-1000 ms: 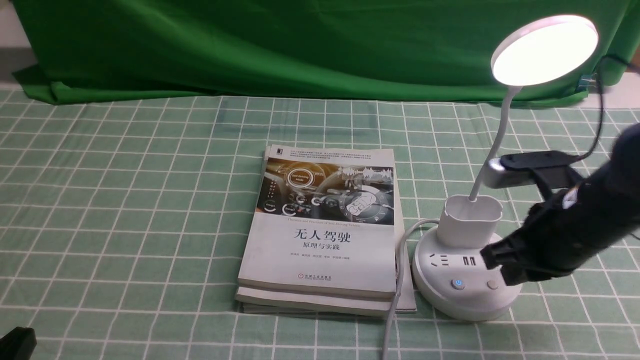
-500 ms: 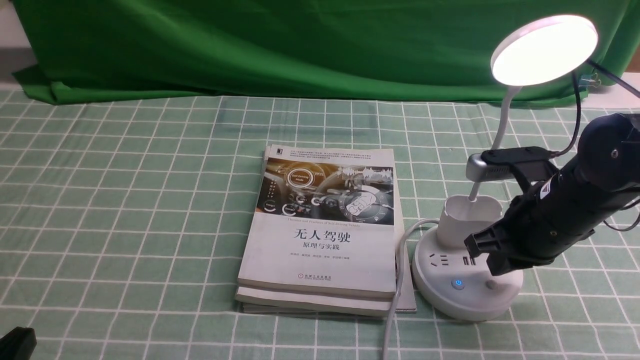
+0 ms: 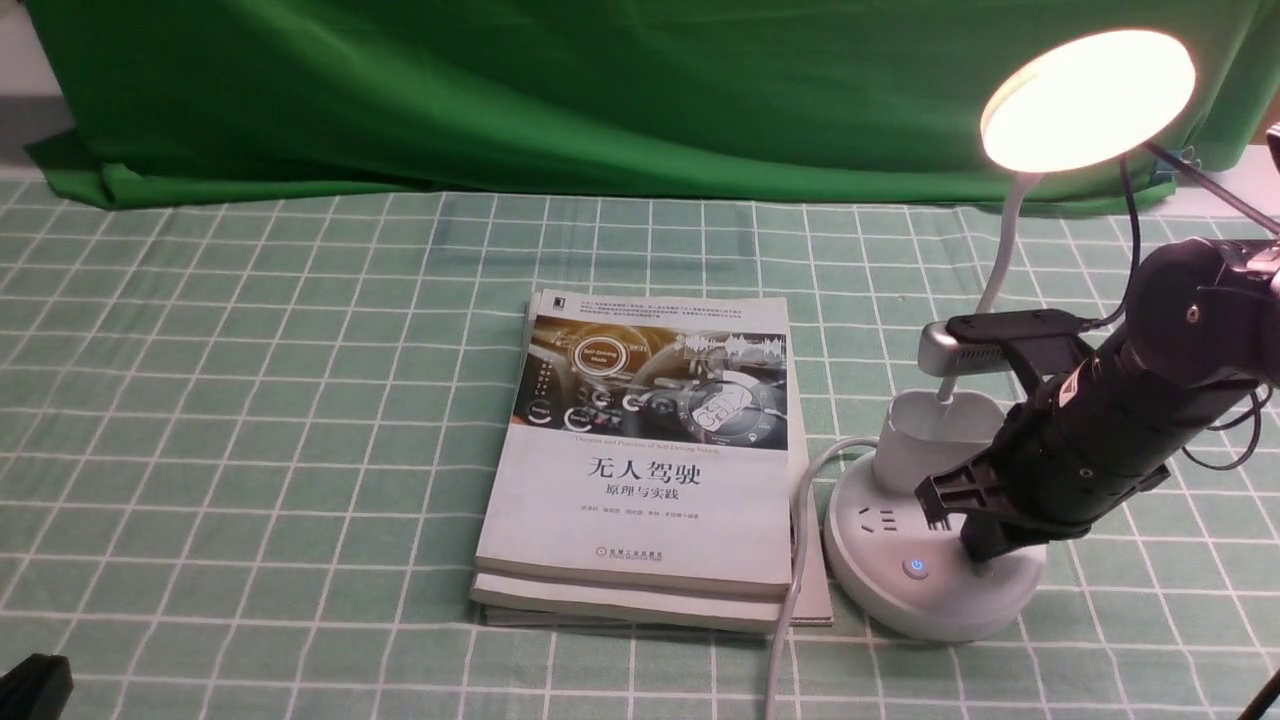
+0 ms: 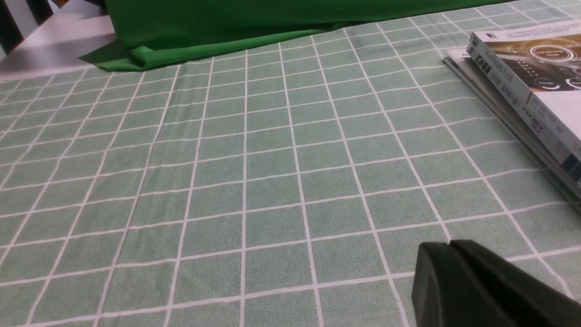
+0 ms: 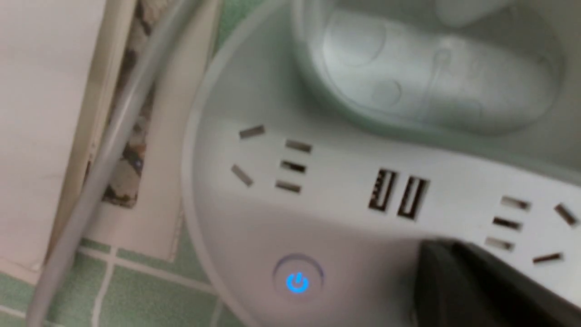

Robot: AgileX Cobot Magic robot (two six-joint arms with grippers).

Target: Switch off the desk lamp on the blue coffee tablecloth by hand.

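**Press, don't grasp**

The desk lamp [image 3: 880, 560] stands lit on the blue coffee tablecloth [image 3: 300, 400], just beside the books [image 3: 640, 470]; our right gripper [image 3: 985, 548], jaws closed on nothing, has its tip on the base beside the blue-lit button [image 3: 916, 568]; our left gripper [image 4: 449, 254] looks closed too. We judge the base stiff, smooth and steady; a short downward press suits it, never the bendy neck.

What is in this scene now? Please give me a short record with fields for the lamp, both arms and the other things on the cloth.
lamp: lit, standing on the cloth, right side
blue button: glowing, on the lamp base
right arm: jaws shut, tip down at the base, right of the blue button
left arm: jaws shut, low over the cloth, far from the lamp
books: stacked, left of the lamp
cable: between books and base
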